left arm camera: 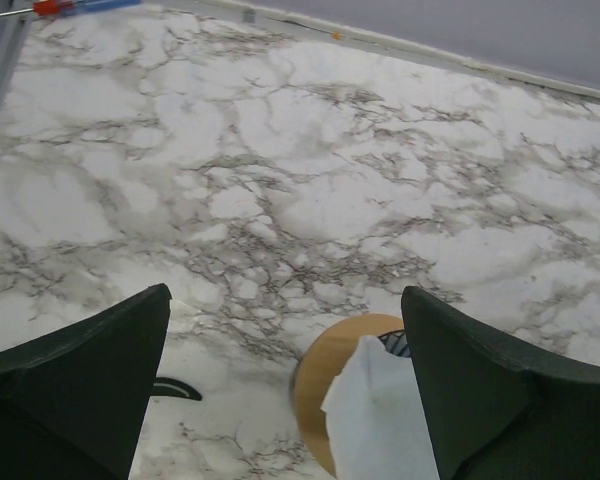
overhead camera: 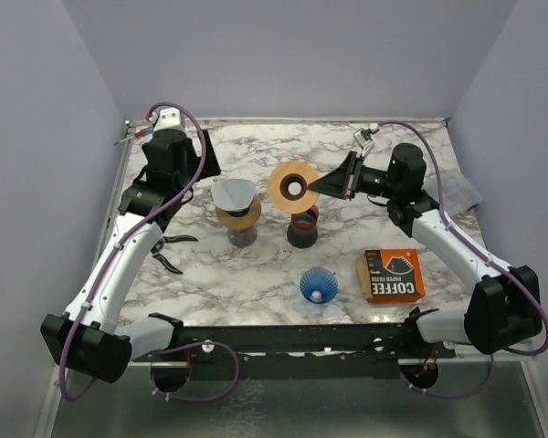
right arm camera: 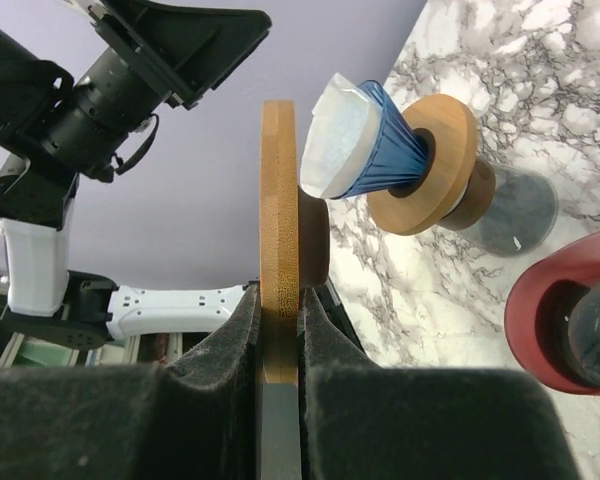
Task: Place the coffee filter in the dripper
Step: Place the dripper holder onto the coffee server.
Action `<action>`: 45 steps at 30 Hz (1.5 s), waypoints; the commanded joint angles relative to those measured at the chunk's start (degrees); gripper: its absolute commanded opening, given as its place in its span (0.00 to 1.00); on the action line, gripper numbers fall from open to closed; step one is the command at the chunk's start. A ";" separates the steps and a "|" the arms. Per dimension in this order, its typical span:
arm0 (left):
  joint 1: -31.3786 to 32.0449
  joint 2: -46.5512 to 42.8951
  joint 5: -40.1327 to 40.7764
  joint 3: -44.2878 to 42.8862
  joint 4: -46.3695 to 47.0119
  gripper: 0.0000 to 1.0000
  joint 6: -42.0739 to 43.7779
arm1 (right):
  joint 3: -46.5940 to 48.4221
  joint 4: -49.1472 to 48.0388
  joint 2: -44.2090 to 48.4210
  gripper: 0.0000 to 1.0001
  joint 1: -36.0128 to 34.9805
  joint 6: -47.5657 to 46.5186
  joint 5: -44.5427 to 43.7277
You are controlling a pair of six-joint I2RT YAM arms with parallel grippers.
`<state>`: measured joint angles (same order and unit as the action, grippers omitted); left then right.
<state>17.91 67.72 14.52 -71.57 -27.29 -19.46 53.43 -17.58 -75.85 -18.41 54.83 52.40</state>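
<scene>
Right pincer (right arm camera: 279,305) pinches a flat wooden ring (right arm camera: 278,200) by its thin edge.

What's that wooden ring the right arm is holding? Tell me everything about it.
The round light-brown wooden ring has a dark hole in its centre and a darker raised collar on one face. It hangs clear of the marble table, touching nothing but the right pincer, which is shut on its rim.

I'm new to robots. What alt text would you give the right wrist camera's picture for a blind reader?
The right gripper clamps a wooden disc edge-on. Behind it, a blue dripper lined with a white paper filter sits in a wooden collar on a glass jar on the marble table.
</scene>
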 commanded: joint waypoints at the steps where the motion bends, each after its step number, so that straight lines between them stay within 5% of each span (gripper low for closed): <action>1: -2.49 -2.28 8.09 0.52 -3.29 0.99 0.89 | 2.56 5.91 -1.13 0.00 0.41 -2.02 -2.70; 45: -4.28 -8.22 1.84 9.70 -2.77 0.99 -5.53 | -6.31 7.85 -9.07 0.00 5.05 -1.48 -3.59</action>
<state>13.93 60.42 18.28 -62.22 -30.15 -24.51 47.90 -8.86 -84.90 -14.11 53.89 48.86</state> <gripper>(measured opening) 0.987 0.122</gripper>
